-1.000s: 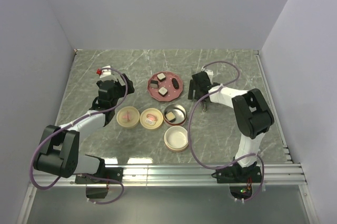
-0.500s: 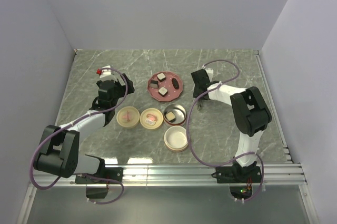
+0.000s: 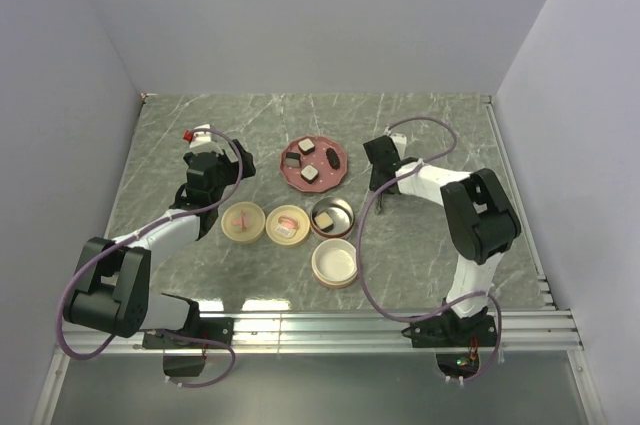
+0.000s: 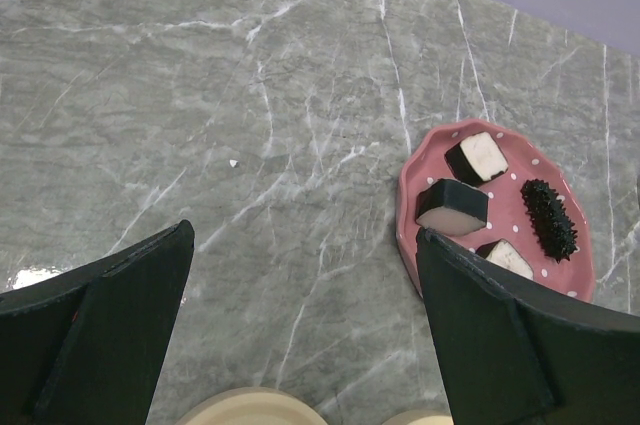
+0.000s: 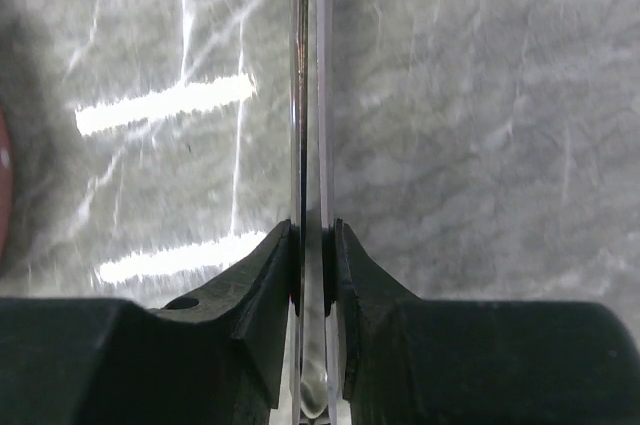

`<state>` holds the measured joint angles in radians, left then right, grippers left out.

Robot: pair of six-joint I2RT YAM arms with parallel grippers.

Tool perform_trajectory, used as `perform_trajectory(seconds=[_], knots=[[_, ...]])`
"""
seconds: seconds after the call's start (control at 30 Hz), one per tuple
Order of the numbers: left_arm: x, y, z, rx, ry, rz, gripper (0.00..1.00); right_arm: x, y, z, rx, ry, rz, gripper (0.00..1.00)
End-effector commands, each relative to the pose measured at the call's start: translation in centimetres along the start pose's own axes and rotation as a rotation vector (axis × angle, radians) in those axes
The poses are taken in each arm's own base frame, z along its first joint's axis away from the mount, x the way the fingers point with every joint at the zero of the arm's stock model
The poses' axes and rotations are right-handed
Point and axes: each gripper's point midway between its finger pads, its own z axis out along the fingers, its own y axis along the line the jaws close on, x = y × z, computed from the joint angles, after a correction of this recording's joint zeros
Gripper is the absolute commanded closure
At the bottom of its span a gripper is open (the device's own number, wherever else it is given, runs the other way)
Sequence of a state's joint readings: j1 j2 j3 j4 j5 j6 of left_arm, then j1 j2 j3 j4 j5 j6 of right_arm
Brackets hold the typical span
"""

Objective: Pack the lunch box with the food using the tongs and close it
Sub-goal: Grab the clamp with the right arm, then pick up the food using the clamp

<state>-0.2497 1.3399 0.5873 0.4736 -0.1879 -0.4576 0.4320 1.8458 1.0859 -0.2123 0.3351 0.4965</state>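
Several food pieces lie on the pink plate (image 3: 298,178) (image 4: 405,195): black-and-white blocks (image 3: 311,173) (image 4: 452,207) and a dark bristly one (image 4: 548,217). One beige piece (image 3: 325,220) sits inside the round metal lunch box (image 3: 346,208). My right gripper (image 3: 379,179) (image 5: 312,235) is low over the table to the right of the plate, shut on the thin silvery tongs (image 5: 323,95), whose two arms are pressed close together. My left gripper (image 3: 207,161) (image 4: 300,245) hangs open to the left of the plate with nothing between its fingers (image 4: 110,335).
Two cream lids with pink knobs (image 3: 243,222) (image 3: 288,224) lie left of the metal box. A cream round container (image 3: 335,262) stands just in front of it. Grey walls close the table in on three sides.
My right gripper's jaws have closed on the tongs, squeezing their arms together, and it shifted slightly. The left arm has not moved.
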Motion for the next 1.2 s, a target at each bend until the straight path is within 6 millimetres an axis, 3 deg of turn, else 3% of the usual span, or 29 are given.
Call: perform_trajectory(seconds=[0.0,0.53,0.93,1.17], knots=[[-1.2,-0.8,0.2,0.031,-0.042,-0.014,0.01,-1.5,0.3,-2.4,-0.036,-0.048,-0.012,0.95],[-1.3,-0.8,0.2,0.032,-0.04,-0.013,0.0,-3.1,3.2,-8.0,-0.315,-0.136,-0.135,1.0],[-1.3,-0.8,0.1,0.034,-0.041,-0.013,0.0,-2.2,4.5,-12.4,-0.522,-0.166,-0.213,0.96],[-1.3,-0.8,-0.1,0.037,-0.044,-0.014,0.0,-1.2,4.9,-12.1,-0.532,-0.125,-0.241,0.95]])
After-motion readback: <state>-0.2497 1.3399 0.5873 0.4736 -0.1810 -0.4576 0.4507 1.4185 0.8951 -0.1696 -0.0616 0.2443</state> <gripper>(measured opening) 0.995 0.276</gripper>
